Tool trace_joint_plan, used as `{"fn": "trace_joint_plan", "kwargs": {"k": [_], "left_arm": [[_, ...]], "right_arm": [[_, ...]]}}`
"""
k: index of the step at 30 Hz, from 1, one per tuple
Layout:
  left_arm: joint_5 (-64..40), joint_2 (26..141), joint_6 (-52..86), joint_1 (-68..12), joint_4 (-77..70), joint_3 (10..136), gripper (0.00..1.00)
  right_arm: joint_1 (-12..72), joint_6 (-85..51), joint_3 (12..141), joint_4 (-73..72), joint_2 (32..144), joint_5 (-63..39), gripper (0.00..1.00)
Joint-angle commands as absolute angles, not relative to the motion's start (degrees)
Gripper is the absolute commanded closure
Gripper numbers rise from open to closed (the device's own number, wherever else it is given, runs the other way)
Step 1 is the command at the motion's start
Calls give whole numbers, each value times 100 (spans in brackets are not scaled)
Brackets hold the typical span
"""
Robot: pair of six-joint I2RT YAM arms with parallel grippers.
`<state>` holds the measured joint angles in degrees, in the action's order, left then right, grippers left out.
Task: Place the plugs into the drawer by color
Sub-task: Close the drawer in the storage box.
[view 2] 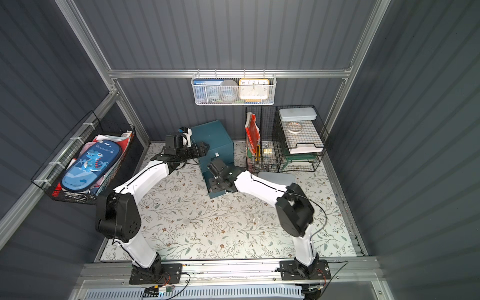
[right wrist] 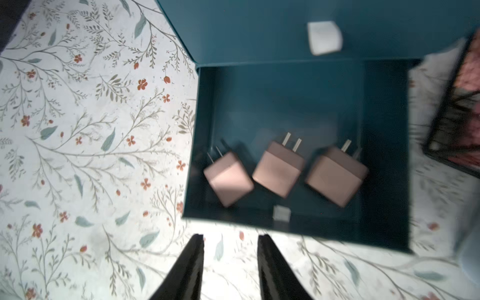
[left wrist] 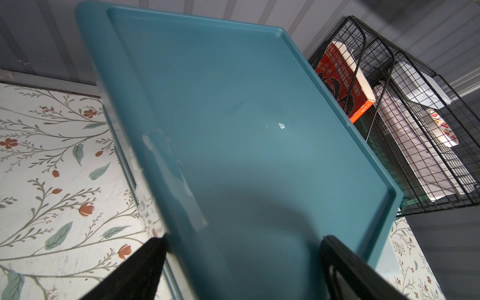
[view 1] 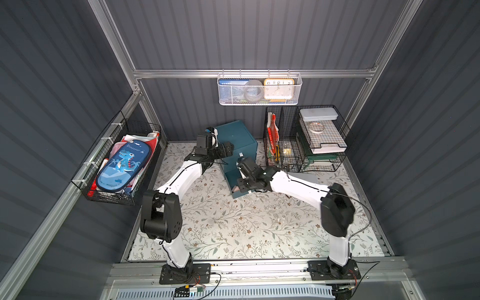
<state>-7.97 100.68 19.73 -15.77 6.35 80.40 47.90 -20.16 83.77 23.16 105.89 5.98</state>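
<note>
Left wall: a wire basket [view 1: 88, 181] hangs there, holding a blue dinosaur pencil case [view 1: 122, 166].

Left gripper [left wrist: 244, 238]: it is stationed over the top panel of the drawer cabinet [view 1: 233, 135]. The jaws are spread wide and nothing is held. In the left wrist view the teal top panel fills the span between the two fingers [left wrist: 145, 262]. Contact with the panel cannot be confirmed.

Drawer cabinet: it stands at the rear centre of the floral worktop [view 1: 220, 228], against the back wall. The lowest drawer [right wrist: 384, 155] is pulled out toward the arms. The drawer front above it is closed and shows its white pull tab [right wrist: 324, 37].

Plugs: three peach pink plugs [right wrist: 278, 166] lie in a row inside the open lowest drawer, toward its front wall, with prongs pointing back at the cabinet. They lie close together; the picture is too blurred to tell whether they touch.

Right gripper [right wrist: 231, 236]: it hangs above bare worktop just in front of the open drawer. The jaws are parted by a narrow gap with nothing between them.

Right rear: a black wire rack [view 1: 306, 140] holds papers and a book. A pale grey case [view 1: 307, 178] lies on the worktop before the rack, partly under the right arm.
</note>
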Motion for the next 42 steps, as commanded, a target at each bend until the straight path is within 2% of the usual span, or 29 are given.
{"fn": "trace_joint_plan", "kwargs": {"k": [1,5,9,15,23,34,42], "left_arm": [[-842,10535,1747,-1731,1907,7791,4],[-843,10554,1751,-1732,1914,7796,9],[-850,10543,1773,-1731,1895,7770,19],[-827,10549,1820,-1740,1793,7708,34],[-791,10590,1829,-1740,1776,7690,36],[-815,10606,1802,-1784,1773,7654,38],[-817,10561,1788,-1802,1804,7664,38]], "right_arm": [[4729,-3129,6687,65,9819,806,83],[4733,-3966,5479,-834,9561,644,87],[4729,-4483,4930,-1120,9746,424,89],[4696,-4596,4881,-1663,10364,357,90],[4430,-4627,5289,-3016,11254,505,91],[4098,-5116,6819,-3473,12498,277,90],[4072,-5328,7702,-3489,12986,415,89]]}}
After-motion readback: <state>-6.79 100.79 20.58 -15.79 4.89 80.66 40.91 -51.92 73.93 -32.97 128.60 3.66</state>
